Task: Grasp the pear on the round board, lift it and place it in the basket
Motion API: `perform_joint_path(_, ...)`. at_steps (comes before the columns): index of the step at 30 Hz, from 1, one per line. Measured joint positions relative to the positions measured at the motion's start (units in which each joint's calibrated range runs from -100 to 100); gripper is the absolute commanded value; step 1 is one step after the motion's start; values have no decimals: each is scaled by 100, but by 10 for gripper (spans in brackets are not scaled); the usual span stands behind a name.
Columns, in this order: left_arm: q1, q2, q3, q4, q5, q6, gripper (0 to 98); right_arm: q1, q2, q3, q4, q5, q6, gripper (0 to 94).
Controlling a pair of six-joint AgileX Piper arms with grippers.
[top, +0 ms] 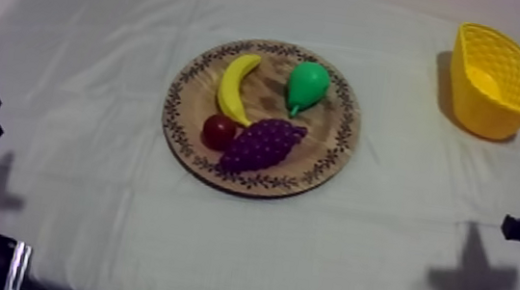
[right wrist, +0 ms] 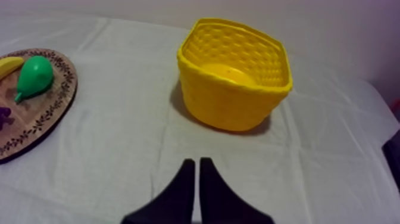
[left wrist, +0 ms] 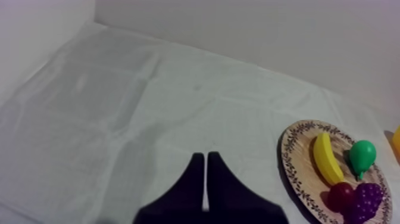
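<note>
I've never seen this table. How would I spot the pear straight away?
Find the round wooden board in the middle of the table. The pear lies on the board's far part, on the side toward the yellow basket, next to the banana and behind the grapes. It is the only green fruit there.

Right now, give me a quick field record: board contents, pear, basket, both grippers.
board: wooden board at mid-table on the cloth
on board: pear, banana, bunch of grapes, small red fruit
pear: lying on the board's far right part, beside the banana, clear of the grapes
basket: yellow basket upright at the far right, no fruit seen inside
left gripper: shut on nothing, raised at the left side
right gripper: shut on nothing, facing the basket
task state: pear not yet picked
</note>
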Motion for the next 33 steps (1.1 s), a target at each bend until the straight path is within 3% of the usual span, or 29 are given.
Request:
perform_joint_path(8,0,0,0,0,0,0,1,47,0,-243,-55,204,-156,4)
perform_joint_path(16,0,0,0,0,0,0,1,157,164,-1426,-409,466,-174,3)
perform_joint_path(23,0,0,0,0,0,-3,1,283,1377,-2956,-720,571,-194,3)
perform_joint_path(33,0,0,0,0,0,0,1,354,3965,-5555,-1216,1473,-192,4)
